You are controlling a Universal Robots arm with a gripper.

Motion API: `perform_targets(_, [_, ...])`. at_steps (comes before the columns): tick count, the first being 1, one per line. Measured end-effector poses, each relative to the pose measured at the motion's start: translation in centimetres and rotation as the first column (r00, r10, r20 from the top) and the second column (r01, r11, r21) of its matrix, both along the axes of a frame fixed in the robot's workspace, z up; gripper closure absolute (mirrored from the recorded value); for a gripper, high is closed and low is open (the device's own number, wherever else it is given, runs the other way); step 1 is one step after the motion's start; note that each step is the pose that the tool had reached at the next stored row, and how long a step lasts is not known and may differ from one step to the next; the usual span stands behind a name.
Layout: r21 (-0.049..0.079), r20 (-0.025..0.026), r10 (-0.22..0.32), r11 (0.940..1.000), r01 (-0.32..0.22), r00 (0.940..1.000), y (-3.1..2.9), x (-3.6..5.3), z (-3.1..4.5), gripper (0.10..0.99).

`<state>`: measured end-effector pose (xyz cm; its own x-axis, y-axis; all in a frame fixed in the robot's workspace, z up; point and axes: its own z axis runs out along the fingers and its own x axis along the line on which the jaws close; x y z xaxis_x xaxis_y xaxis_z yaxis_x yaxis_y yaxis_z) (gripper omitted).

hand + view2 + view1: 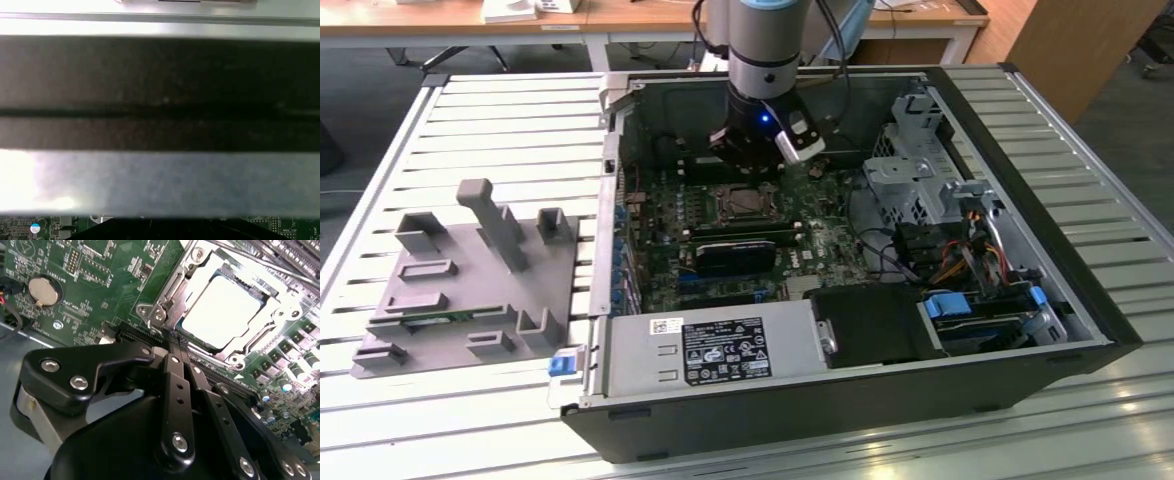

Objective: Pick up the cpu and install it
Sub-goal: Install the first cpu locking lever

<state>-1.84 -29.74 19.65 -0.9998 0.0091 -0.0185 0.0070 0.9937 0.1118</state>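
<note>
The cpu (pixel 225 310) is a flat square chip with a bright silver top. It lies inside the metal socket frame (pixel 165 305) on the green motherboard (pixel 100 270). In the second wrist view my gripper (pixel 176 342) hangs just beside the socket's edge, its black fingers (pixel 175 370) drawn together with nothing between them. In the exterior view the gripper (pixel 750 168) sits inside the open computer case, just behind the socket with the cpu (pixel 744 203).
Around the socket stand a black card (pixel 740 250), a drive cage (pixel 921 160) with cables, and the power supply (pixel 707 350). The case wall (pixel 160 180) is close by. A grey fixture tray (pixel 467 280) lies on the slatted table at the exterior view's left.
</note>
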Motion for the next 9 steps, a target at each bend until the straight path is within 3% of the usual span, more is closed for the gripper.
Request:
perform_targets(5, [-0.002, -0.0001, 0.0, 1.0, 0.0, 1.0, 0.0, 0.01, -0.02, 0.98])
perform_targets(9, [-0.001, -0.0001, 0.0, 1.0, 0.0, 1.0, 0.0, 0.02, 1.02, 0.98])
